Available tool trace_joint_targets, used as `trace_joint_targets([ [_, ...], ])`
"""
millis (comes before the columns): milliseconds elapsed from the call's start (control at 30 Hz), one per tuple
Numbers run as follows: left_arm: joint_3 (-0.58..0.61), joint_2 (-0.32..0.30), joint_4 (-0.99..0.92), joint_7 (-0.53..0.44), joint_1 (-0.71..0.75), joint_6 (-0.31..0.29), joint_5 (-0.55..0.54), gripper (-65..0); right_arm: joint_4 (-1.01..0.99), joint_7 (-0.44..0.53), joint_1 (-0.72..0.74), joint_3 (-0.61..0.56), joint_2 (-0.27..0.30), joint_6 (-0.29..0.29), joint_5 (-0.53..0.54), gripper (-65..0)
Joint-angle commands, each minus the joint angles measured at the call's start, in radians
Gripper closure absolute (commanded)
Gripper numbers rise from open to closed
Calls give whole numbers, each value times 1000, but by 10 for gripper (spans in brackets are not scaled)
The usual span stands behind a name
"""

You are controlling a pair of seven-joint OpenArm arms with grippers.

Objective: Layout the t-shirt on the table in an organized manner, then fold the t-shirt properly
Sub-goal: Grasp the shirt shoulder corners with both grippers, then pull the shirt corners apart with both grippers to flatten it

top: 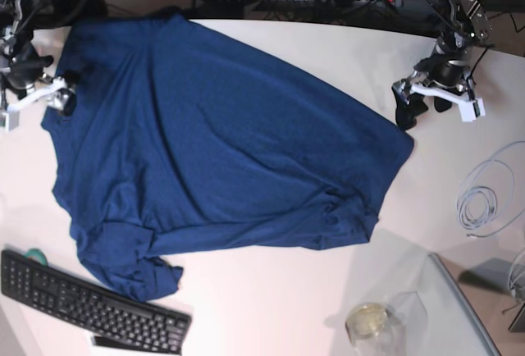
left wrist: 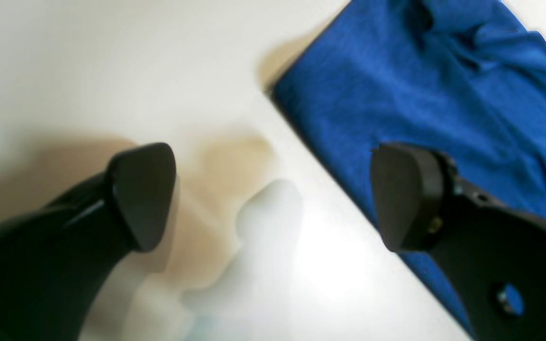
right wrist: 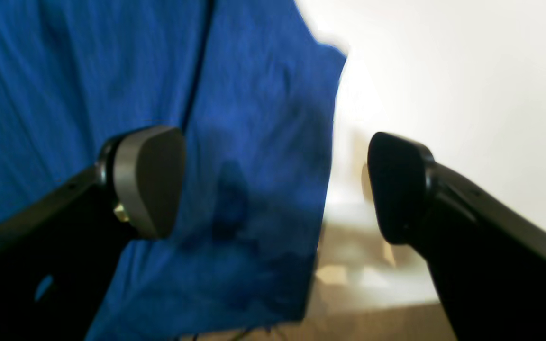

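Note:
The dark blue t-shirt lies spread across the white table, with a bunched sleeve near the keyboard and wrinkles at its right end. My left gripper hovers open just off the shirt's right corner. In the left wrist view the left gripper holds nothing, and one fingertip is over the edge of the t-shirt. My right gripper is at the shirt's left edge. In the right wrist view the right gripper stands open and empty over the edge of the t-shirt.
A black keyboard lies at the front left. A glass jar and a grey translucent tray stand at the front right. A coil of white cable is at the right edge. Cables and gear crowd the back.

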Motion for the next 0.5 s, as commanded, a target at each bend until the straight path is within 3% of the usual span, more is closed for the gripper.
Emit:
trace_joint_targets([
  [0,1,-10,-5,-19,-24,-3,-12,-624,21,14,-9,3,12,1,13,-551],
  [200,94,-12,-134,-19,-98,0,-12,-619,14,31,-50,5,12,1,13,-551],
  [267,103,-12,-158,-19,-110,0,-12,-555,12,54,-61,2,12,1,13,-551],
  [333,97,-12,-161,-19,-110,0,-12,-403,-17,57,-58,0,12,1,12,-551],
  [400,95,-13,-146,-19,-104,4,-15,-204,-94,59,-40,2,16,1,9,-551],
  [467,95,-13,-103,-19,-72,46,-15,-16,-174,59,-30,2,19,1,9,-551],
])
